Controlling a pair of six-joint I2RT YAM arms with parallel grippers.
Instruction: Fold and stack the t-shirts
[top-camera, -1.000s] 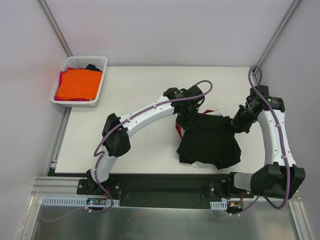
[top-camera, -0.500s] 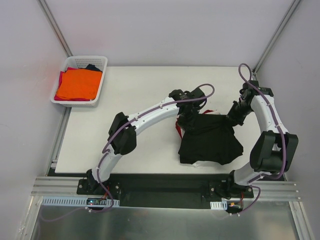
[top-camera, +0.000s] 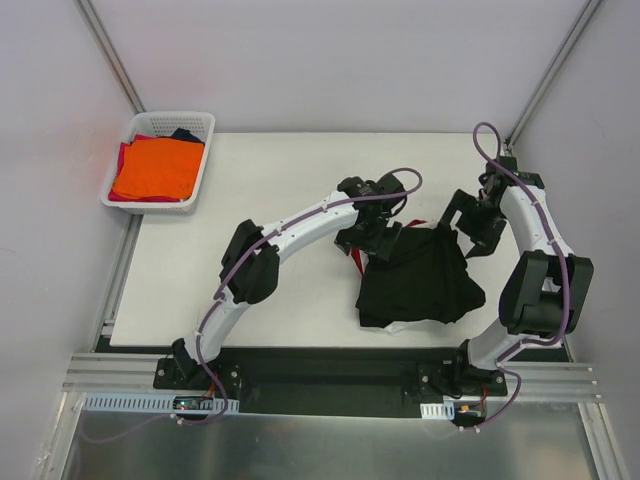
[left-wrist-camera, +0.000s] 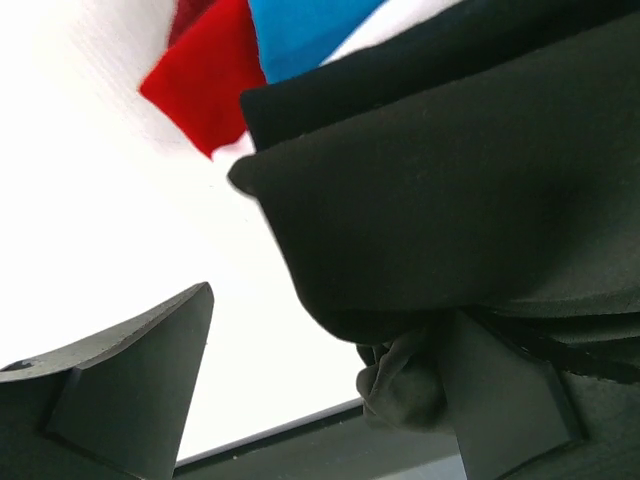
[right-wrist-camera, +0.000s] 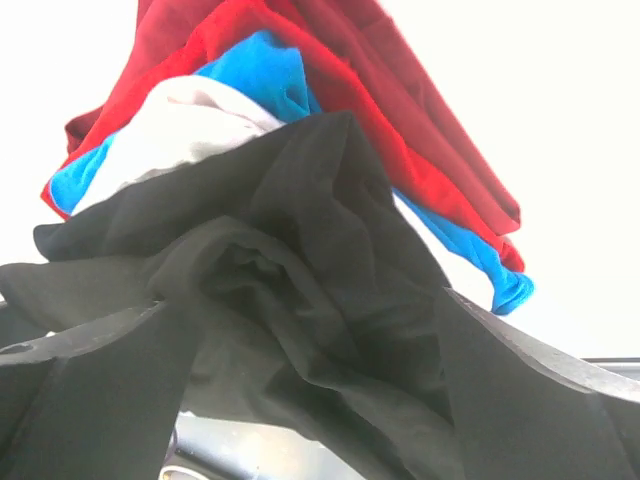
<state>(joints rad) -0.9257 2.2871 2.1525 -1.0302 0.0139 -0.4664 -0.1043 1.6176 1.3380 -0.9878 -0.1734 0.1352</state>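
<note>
The t-shirts in play form a loose heap on the tabletop (top-camera: 280, 170), with a crumpled black t-shirt (top-camera: 420, 285) on top. Red cloth (left-wrist-camera: 205, 80), blue cloth (right-wrist-camera: 270, 70) and white cloth (right-wrist-camera: 180, 130) show from under the black t-shirt's far edge.

The left gripper (top-camera: 372, 240) sits at the black t-shirt's far left corner. Its jaws are spread wide and grip nothing; a fold of the black fabric droops over one finger (left-wrist-camera: 500, 390), and the other finger (left-wrist-camera: 130, 390) stands clear of the cloth.

The right gripper (top-camera: 464, 228) is at the black t-shirt's far right corner. Its jaws are also wide apart, and bunched black fabric lies loose between them, not pinched.

Well apart from the black t-shirt, to its far left, a white basket (top-camera: 200, 125) holds a folded orange t-shirt (top-camera: 155, 168) on top of other cloth.
</note>
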